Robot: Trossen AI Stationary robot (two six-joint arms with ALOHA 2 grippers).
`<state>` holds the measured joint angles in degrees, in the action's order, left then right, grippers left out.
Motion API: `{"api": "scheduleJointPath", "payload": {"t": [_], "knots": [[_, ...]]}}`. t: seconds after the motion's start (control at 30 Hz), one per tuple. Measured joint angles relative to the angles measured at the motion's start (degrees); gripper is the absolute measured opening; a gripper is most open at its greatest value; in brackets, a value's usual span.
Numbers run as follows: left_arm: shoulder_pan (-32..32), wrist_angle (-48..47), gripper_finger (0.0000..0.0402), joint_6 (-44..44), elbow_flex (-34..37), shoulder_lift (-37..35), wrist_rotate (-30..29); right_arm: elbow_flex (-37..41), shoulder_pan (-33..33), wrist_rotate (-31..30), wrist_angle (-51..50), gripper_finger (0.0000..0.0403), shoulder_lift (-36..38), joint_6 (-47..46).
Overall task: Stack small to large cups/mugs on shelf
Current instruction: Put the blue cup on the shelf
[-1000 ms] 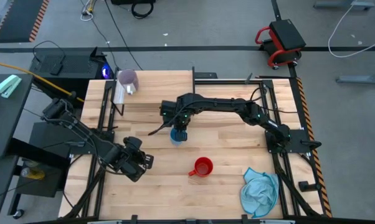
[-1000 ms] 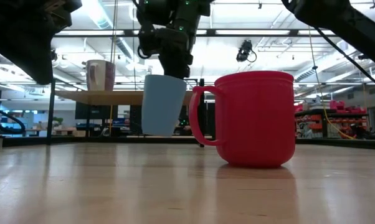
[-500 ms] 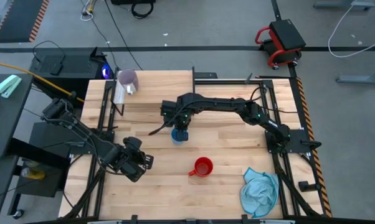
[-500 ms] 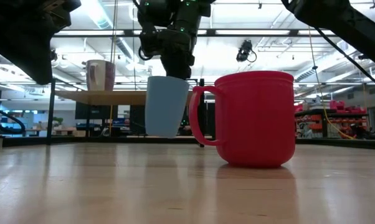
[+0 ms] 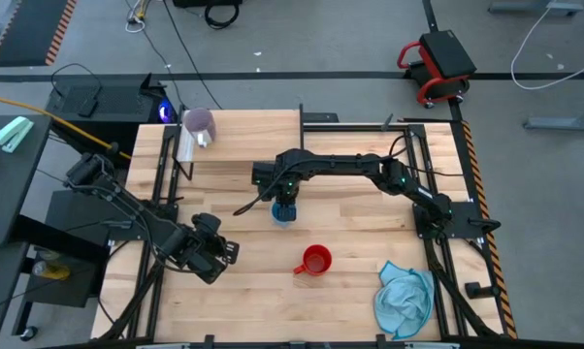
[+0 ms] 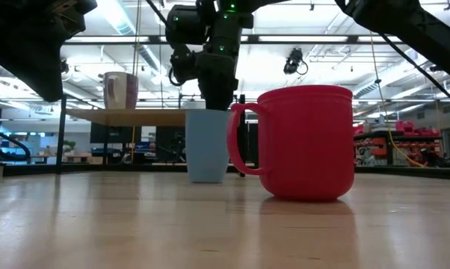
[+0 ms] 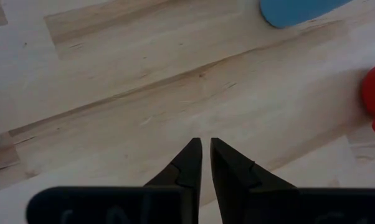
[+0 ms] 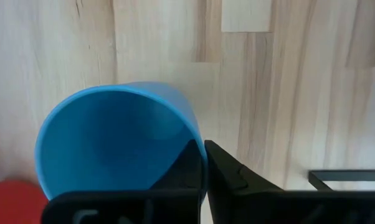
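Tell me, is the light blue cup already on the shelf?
No, the light blue cup stands on the table mid-board, while the shelf holds only the purple cup.

the tabletop (image 5: 350, 281) is pale blond wood with darker grain streaks. on it stand a light blue cup (image 6: 207, 145) and a bright red mug (image 6: 307, 142) with a red handle. a pale translucent purple mug (image 5: 199, 125) sits on the light-wood shelf (image 5: 190, 148), which has a white edge strip. a crumpled light blue cloth (image 5: 405, 299) lies near 1 corner. both arms are black.
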<state>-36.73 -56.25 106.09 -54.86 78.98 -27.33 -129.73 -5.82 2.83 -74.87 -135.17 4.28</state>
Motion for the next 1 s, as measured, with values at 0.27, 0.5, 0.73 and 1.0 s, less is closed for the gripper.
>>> {"api": "scheduleJointPath", "payload": {"t": [0.27,0.5,0.73,1.0], "knots": [[0.0,0.0,0.0048,0.0,0.0,0.0,-1.0,0.0,0.0,0.2,0.3,0.0064,0.0,0.3],[1.3,0.6,0.0064,-0.2,0.0,0.0,-2.6,0.0,0.2,0.2,0.4,0.0099,0.1,-0.2],[5.1,1.1,0.0080,-1.8,0.0,0.0,-3.8,-1.7,0.4,0.2,-2.8,0.0110,0.4,-1.7],[12.0,10.9,0.0088,-14.7,0.0,-0.9,-3.7,-4.6,0.8,0.2,-9.1,0.0109,1.8,-1.8]]}}
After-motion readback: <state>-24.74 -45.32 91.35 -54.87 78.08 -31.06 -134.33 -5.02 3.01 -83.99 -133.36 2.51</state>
